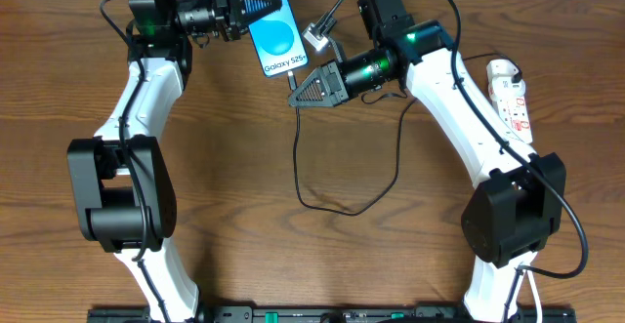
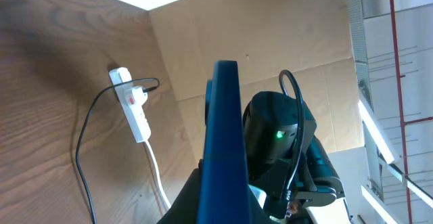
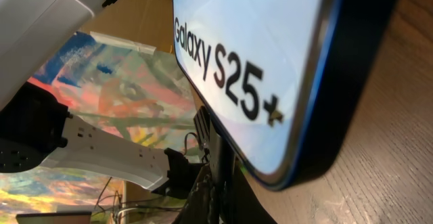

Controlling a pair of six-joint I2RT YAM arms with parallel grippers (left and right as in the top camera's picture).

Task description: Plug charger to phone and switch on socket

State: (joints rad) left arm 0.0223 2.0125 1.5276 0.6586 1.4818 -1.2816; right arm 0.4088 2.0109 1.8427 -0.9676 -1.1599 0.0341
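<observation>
Gripping the phone (image 1: 274, 32), left fingers (image 1: 258, 4) point rightward.

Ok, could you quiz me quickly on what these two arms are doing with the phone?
1. True or false: the socket lies beside the left arm.
2. Which hand grips the phone? A left, B right, C neither.
3. Fill in: the right hand pinches the black ____ by the phone's lower edge.
Key: 1 false, it lies by the right arm. 2 A, the left hand is shut on it. 3 charger.
</observation>
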